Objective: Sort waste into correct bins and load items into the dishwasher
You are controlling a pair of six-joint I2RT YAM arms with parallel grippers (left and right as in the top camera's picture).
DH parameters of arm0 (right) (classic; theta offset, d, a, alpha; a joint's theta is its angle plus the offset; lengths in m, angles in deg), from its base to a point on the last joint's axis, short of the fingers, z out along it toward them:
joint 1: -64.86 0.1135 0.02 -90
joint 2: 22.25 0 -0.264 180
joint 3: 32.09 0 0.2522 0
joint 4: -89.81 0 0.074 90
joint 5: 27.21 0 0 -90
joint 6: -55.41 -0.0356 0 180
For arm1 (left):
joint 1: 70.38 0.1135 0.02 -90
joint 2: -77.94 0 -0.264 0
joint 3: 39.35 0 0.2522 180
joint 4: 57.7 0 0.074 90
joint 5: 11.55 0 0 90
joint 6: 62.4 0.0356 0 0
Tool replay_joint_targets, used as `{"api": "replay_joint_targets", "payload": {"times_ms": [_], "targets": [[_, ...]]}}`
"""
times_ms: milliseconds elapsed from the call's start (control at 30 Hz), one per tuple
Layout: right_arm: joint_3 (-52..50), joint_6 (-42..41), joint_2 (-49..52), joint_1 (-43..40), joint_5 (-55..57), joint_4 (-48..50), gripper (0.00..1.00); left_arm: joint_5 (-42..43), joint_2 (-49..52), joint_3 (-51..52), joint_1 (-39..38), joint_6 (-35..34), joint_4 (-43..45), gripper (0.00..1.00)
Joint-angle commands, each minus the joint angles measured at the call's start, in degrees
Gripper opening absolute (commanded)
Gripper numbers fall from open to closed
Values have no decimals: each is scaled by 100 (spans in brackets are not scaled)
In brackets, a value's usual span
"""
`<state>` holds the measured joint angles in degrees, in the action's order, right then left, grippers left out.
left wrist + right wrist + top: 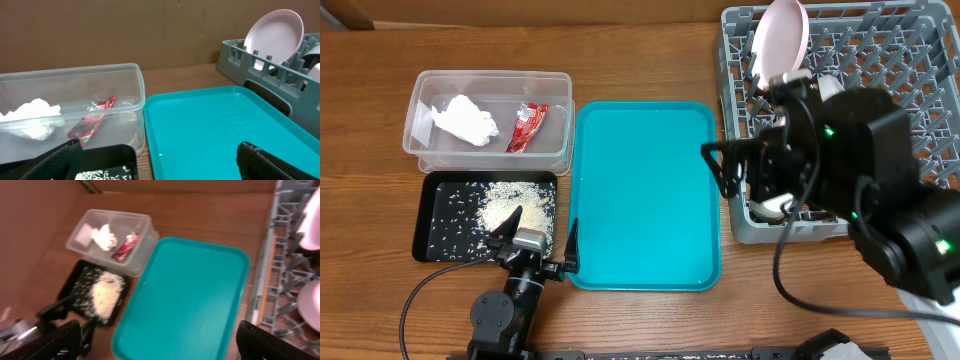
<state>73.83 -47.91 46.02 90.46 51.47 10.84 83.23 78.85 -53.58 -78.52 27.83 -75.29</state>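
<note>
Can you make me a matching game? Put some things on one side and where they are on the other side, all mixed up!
Things:
1. tissue
2. rice
3. pink bowl
4. teal tray

Places:
A. on the black tray
B. on the wooden table
C. in the clear tub
D. in the grey rack

Pairs: 1-C, 2-A, 3-D, 4-B

teal serving tray (pixel 645 190), black tray (pixel 435 225), red snack wrapper (pixel 528 127), grey dish rack (pixel 910 60)
</note>
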Motion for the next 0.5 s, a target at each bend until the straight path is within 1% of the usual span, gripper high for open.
{"api": "replay_joint_targets", "payload": {"times_ms": [0,100,133,267,333,400,467], "targets": [[59,-20,-286,-42,55,-442,100,81,-42,20,42,90,-15,100],[59,-20,-710,-127,487,-903,100,81,-42,20,42,90,-15,100],[59,-17,-1064,-142,920,-1021,100,81,-42,20,42,90,-15,100],[39,17,-1705,-142,1794,-922,100,81,-42,20,42,90,-15,100],[-96,321,-1958,-157,2000,-621,100,81,-42,20,42,90,-15,100],[-391,621,-2253,-267,2004,-122,100,81,-42,20,42,90,-15,100],[-986,765,-2640,-492,1985,544,100,81,-42,20,42,90,-15,100]]}}
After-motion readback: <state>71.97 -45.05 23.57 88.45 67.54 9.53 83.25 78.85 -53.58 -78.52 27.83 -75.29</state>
